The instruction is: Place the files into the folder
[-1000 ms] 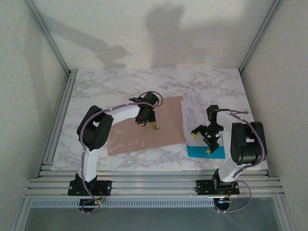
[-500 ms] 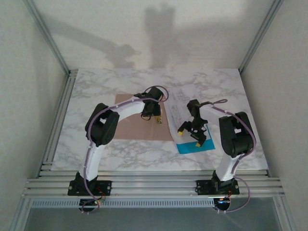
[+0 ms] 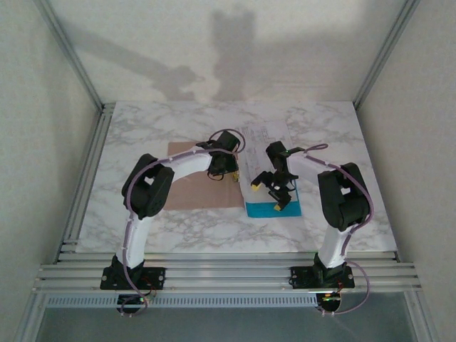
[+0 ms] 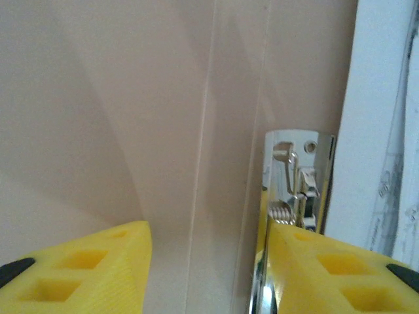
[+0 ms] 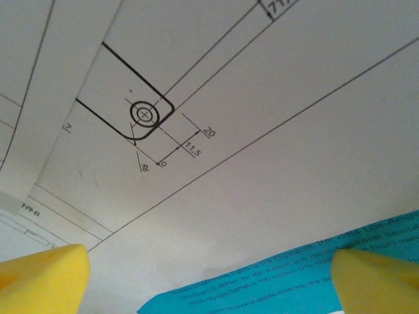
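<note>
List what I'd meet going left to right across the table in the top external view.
folder → left hand, at the folder's right edge → files, with the right hand over them.

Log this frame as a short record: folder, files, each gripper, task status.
folder: on the table, left of the files
files: white printed sheets with a blue sheet, at the folder's right edge, not inside
clip: metal, on the folder near the files
left gripper: jaws apart, low over the folder by the clip
right gripper: open, close over the files
status: files not yet in the folder
</note>
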Controlling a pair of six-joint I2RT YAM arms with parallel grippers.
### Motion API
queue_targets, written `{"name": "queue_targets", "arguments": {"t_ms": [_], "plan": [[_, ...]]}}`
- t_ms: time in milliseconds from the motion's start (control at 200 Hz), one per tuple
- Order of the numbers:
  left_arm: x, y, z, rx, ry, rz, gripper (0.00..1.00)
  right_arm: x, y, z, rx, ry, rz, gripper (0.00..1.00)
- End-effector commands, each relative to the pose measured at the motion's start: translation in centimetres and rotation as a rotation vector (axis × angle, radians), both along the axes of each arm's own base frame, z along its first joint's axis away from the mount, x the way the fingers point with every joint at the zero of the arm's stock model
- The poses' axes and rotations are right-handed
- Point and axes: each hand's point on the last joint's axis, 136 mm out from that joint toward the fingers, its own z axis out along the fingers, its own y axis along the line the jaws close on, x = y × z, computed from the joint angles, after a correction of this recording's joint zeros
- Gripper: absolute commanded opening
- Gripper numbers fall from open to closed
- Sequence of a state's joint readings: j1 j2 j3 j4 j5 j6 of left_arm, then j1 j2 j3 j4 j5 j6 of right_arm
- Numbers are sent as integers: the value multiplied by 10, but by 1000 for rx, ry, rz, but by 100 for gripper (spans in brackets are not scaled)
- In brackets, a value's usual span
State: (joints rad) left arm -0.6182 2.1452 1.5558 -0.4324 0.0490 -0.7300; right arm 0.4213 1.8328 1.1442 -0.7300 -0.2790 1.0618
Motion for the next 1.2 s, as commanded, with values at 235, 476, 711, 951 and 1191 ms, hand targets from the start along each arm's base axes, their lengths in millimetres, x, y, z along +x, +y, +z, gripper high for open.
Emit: {"name": "queue_targets", "arguments": {"t_ms": [235, 476, 711, 951, 1191], "plan": [[16, -20, 85, -97, -83, 3, 52, 33, -7, 57, 24, -206, -10, 95], [28, -77, 88, -304, -39, -104, 53, 77, -38, 62, 57, -270, -64, 78], [32, -90, 61, -321, 17, -109, 52, 127, -48, 48, 81, -265, -65, 63], [30, -94, 43, -334, 49, -102, 52, 147, -59, 24, 65, -215, -89, 63], [24, -91, 25, -316, 77, -100, 51, 149, -60, 7, 66, -174, -99, 63]]}}
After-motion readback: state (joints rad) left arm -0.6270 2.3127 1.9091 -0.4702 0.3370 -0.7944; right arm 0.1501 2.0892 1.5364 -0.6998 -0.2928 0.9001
